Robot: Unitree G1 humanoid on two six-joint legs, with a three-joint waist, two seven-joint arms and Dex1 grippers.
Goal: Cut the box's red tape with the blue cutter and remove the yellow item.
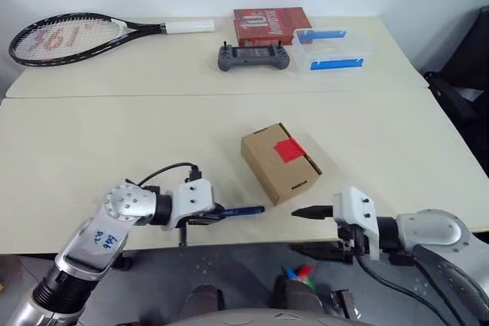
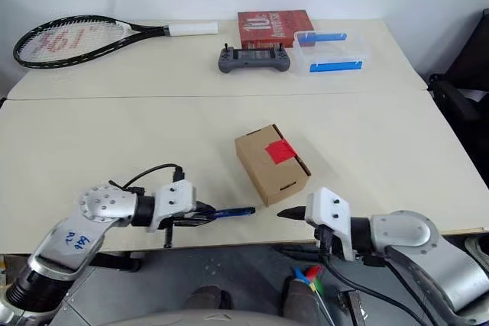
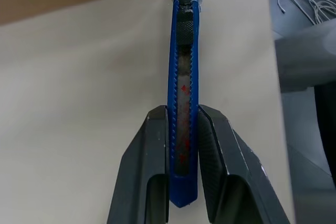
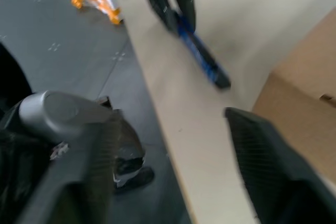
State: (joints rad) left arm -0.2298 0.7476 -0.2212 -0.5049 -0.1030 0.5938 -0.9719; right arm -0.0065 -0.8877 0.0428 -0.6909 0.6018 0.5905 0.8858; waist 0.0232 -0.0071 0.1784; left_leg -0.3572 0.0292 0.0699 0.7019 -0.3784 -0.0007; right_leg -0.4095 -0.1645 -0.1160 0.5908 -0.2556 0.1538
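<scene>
Nearest, the left hand is clamped on the blue cutter at the bench edge; the right hand, fingers apart, holds nothing. The box sits between them, red tape uncut. Cutting and removing the unseen yellow item remain.

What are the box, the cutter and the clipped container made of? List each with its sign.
Box: brown corrugated cardboard by the look, matte, with folded flaps and slot cut-outs.
Blue cutter, held in the left hand: likely hard plastic, glossy, with ridged edges and a dark knurled wheel.
Clear container: see-through plastic, it seems, with blue clips.
</scene>
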